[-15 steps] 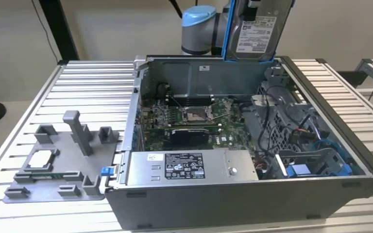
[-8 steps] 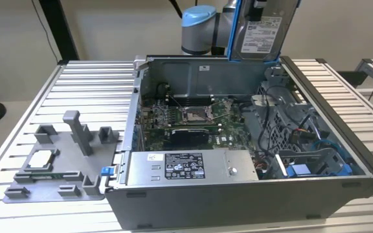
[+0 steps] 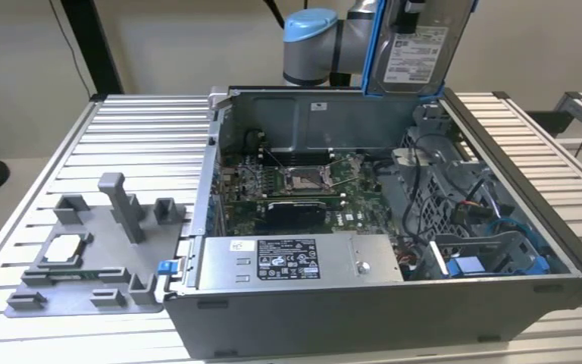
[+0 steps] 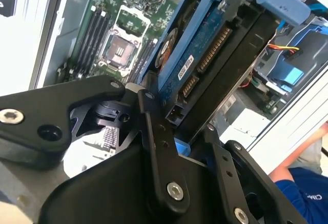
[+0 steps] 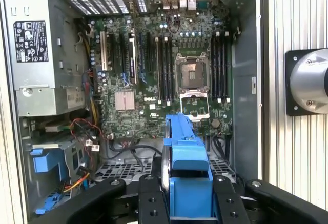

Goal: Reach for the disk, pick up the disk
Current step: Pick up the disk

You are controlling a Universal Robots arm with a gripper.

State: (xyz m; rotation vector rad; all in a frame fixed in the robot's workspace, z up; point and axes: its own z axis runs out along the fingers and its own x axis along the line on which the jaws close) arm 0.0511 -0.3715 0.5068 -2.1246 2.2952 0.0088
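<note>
While the open computer case point(image 3: 392, 303) sits on the slatted metal table point(image 3: 139, 136), the disk point(image 3: 417, 49) hangs well above the case's back wall, held upright by the robot arm. In both wrist views the black gripper point(image 5: 187, 193) is clamped on the disk's blue bracket, one finger point(image 5: 151, 198) on either side, with the motherboard point(image 5: 169, 70) far below it. My judgement: the reach and the grasp are done and the lift is well along, so the pick-up step is essentially complete. What the work calls for now is a steady hold (the drive looks dense, and the bracket is smooth plastic that could slip).

The disk is a flat rectangular slab of silver-grey metal with a white label, framed in glossy bright blue plastic; the second wrist view shows its blue circuit board and connector edge point(image 4: 205, 55). Inside the case, an empty blue drive bay point(image 3: 483, 262) sits in the corner beside the boxy grey power supply point(image 3: 291, 262). Beside the case lies a matte grey fixture tray point(image 3: 99, 258).
</note>
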